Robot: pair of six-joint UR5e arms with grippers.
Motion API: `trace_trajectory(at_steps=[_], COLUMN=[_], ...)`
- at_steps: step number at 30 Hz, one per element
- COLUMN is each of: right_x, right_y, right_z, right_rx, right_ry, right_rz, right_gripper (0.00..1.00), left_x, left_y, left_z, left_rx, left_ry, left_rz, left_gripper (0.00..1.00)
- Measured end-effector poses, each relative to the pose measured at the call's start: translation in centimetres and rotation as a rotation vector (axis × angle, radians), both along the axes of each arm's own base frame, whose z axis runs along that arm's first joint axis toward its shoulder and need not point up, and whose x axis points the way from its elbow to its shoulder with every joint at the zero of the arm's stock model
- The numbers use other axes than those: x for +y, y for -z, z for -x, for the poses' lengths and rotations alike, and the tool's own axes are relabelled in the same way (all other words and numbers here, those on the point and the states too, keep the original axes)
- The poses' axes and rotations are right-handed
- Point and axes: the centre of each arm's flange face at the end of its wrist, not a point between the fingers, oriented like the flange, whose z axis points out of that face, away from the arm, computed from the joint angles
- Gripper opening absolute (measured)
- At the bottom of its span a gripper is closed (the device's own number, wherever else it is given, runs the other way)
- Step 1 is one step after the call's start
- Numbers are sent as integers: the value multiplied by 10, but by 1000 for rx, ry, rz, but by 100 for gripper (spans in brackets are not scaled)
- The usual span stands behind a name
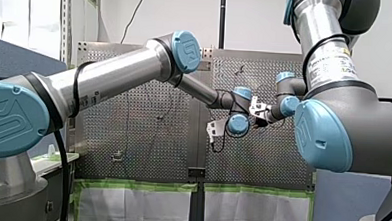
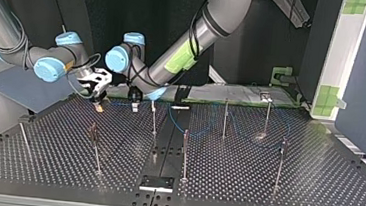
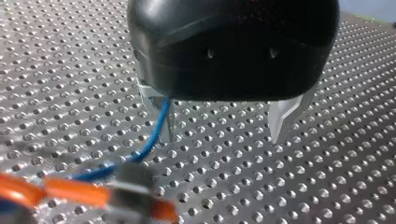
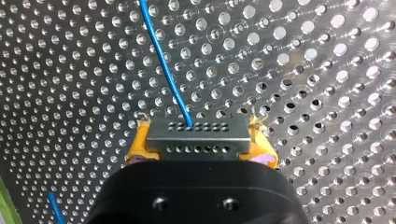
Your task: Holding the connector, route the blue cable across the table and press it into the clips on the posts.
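Holding grey rectangular connector [image 4: 196,138] in my right pincer [image 4: 201,142], thin blue cable [image 4: 166,60] leading off it, my left pincer [image 3: 223,128] released.

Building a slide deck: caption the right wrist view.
My right gripper clamps the grey connector between yellow pads, its blue cable running away over the perforated table.

My left arm [image 1: 110,71] and my right arm [image 1: 331,61] both reach far out, wrists nearly meeting, grippers pointing down. My left gripper [image 3: 222,139] hangs with its metal fingers [image 3: 280,121] spread wide. My right gripper [image 4: 198,142] has its yellow pads [image 4: 140,140] clamped on the connector [image 4: 196,133].
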Motion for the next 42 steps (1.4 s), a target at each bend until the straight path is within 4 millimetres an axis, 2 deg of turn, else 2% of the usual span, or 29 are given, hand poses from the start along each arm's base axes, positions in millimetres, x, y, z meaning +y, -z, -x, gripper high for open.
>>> trace_trajectory(at_steps=[2, 3, 4, 5, 6, 7, 15, 21, 31, 42], right_x=[0, 0, 0, 0, 0, 0, -1, -6, -1, 17], right_y=[0, 0, 0, 0, 0, 0, -2, -16, -74, -139], right_z=[0, 0, 0, 0, 0, 0, 0, 0, 1, 7], right_rx=[0, 0, 0, 0, 0, 0, -2, -2, -24, -92], right_ry=[0, 0, 0, 0, 0, 0, 1, -1, 0, -1], right_rz=[0, 0, 0, 0, 0, 0, 3, 20, 74, 86], right_gripper=[0, 0, 0, 0, 0, 0, 0, 0, 0, 0], left_x=[-1, -2, -3, -3, -4, -4, -1, 1, -4, 7], left_y=[-1, -2, -3, -4, -5, -6, -14, -23, -60, -100], left_z=[0, 1, 1, 1, 1, 1, 3, 10, 32, 48], left_rx=[-3, -4, -5, -6, -8, -9, -10, 6, -25, -71], left_ry=[0, 1, 1, 2, 1, 0, -54, -70, -22, -6], left_rz=[2, 2, 3, 5, 6, 7, -1, -3, 33, 45], left_gripper=[42, 42, 28, 6, 6, 0, 0, 0, 0, 0])
